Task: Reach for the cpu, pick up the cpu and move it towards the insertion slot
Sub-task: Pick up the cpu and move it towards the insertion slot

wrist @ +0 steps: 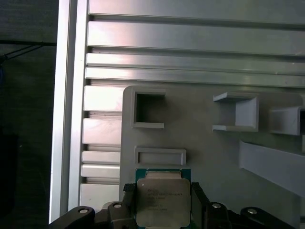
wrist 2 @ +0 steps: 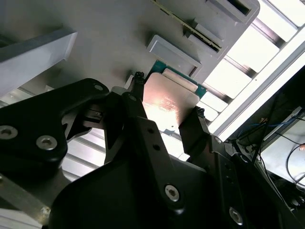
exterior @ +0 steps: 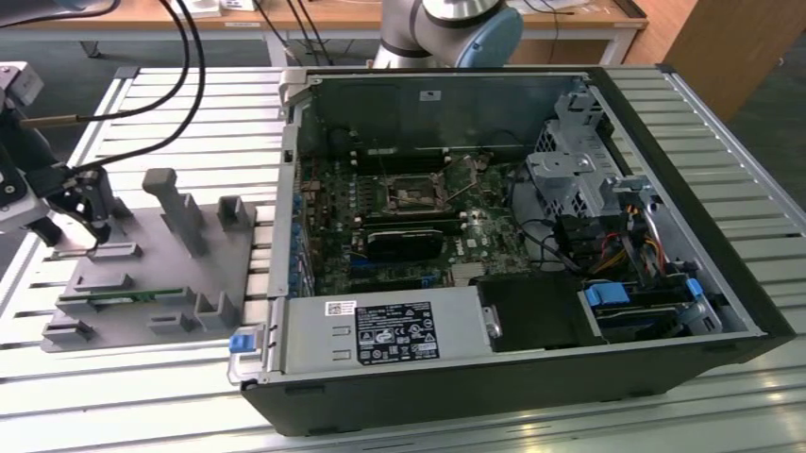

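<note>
One slatted metal table (exterior: 743, 142) carries everything. On it lies one open computer case (exterior: 504, 396), and to the exterior view's left of that, one grey tray (exterior: 151, 274) with several raised holders. Inside the case I see one insertion slot (exterior: 412, 195), well apart from me. My gripper (exterior: 91, 231) is down at the tray's far left end. One green memory stick (exterior: 126, 297) lies in a tray holder nearby. In both wrist views my two fingers (wrist: 127, 191) stand wide apart, one against each opposite edge of the one cpu (wrist: 161, 198), silver top up, just beside a low rectangular frame (wrist: 160, 155). Whether it sits clear of the tray, I cannot tell.
</note>
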`<state>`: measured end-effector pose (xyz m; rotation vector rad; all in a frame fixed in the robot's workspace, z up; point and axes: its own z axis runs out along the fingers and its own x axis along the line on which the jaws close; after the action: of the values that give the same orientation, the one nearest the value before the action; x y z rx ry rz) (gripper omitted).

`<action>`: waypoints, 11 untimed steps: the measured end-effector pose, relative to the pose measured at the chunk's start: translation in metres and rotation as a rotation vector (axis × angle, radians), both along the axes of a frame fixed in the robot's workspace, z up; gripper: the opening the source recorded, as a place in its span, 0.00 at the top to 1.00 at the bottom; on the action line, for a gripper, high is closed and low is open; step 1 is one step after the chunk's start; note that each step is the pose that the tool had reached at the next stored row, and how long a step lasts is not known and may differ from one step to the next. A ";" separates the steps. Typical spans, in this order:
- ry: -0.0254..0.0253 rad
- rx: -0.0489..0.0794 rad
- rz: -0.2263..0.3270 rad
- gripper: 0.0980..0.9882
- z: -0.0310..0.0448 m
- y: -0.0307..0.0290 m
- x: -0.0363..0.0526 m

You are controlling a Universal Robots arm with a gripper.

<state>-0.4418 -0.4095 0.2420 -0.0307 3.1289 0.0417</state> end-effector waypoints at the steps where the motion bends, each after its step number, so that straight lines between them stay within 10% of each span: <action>1: 0.0001 -0.001 0.000 0.50 0.0005 0.0001 0.0000; 11: 0.0001 -0.005 0.000 0.50 0.0082 0.0006 0.0000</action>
<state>-0.4418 -0.4089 0.2503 -0.0307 3.1292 0.0336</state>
